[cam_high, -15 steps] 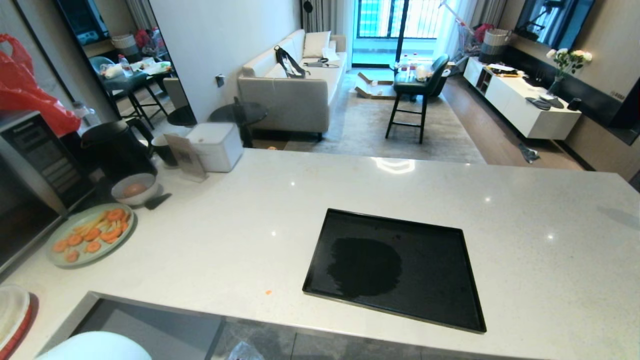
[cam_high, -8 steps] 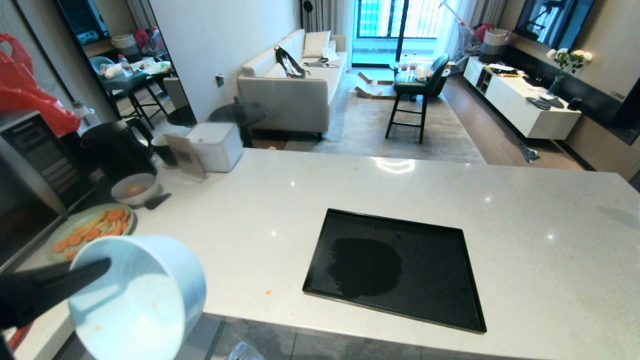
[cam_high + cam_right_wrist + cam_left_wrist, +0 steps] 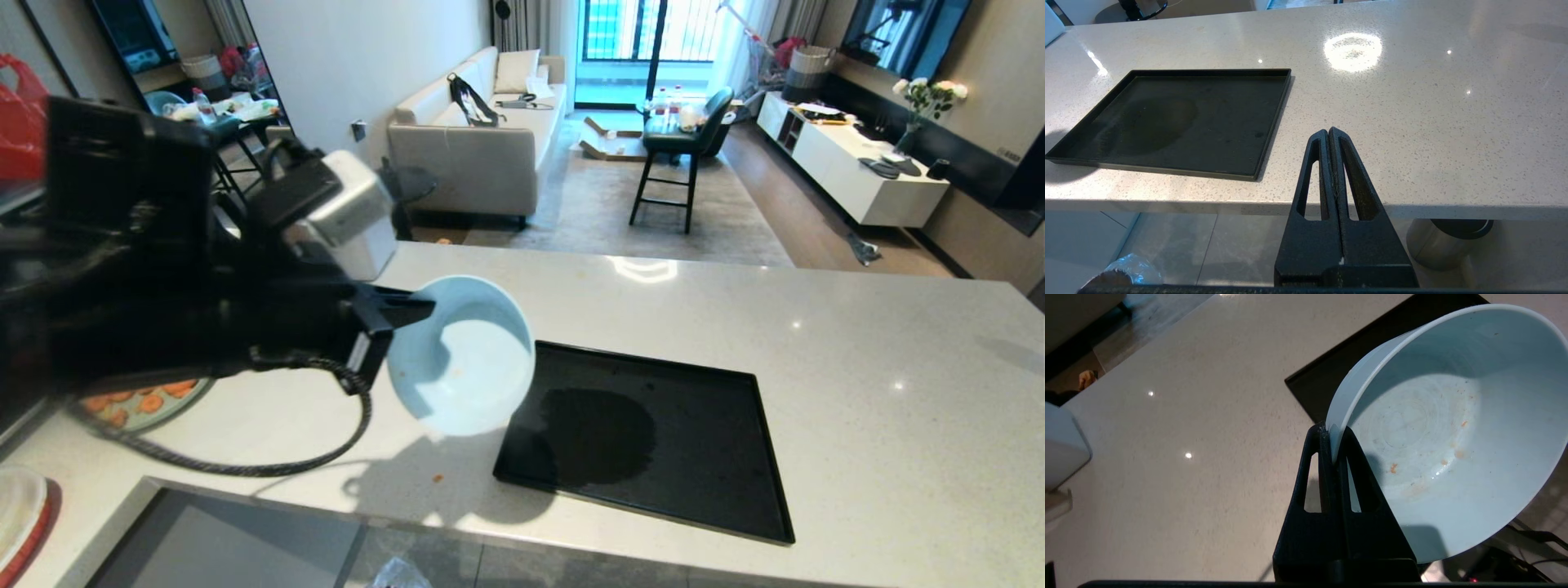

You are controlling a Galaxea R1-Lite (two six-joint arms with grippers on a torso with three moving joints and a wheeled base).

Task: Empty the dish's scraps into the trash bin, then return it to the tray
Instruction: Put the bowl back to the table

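My left gripper [image 3: 412, 310] is shut on the rim of the dish [image 3: 461, 359], a small pale blue bowl, and holds it in the air, tipped on its side, over the left edge of the black tray [image 3: 653, 441]. In the left wrist view the fingertips [image 3: 1327, 435] pinch the rim, and the dish [image 3: 1445, 428] holds only a few orange specks. The scraps are out of view. The tray [image 3: 1180, 122] is bare. Crinkly clear liner of the trash bin [image 3: 1126, 267] shows below the counter edge. My right gripper [image 3: 1329, 131] is shut and empty, parked in front of the counter.
A pale green plate of carrot slices [image 3: 139, 404] lies at the counter's left, partly behind my left arm. An orange crumb [image 3: 438, 478] lies near the front edge. A brushed-steel cylinder [image 3: 1445, 241] stands on the floor under the counter [image 3: 857, 327].
My left arm has come up from below the counter's front edge with the dish and swung right and forward to the tray's left edge. The right arm has not moved.
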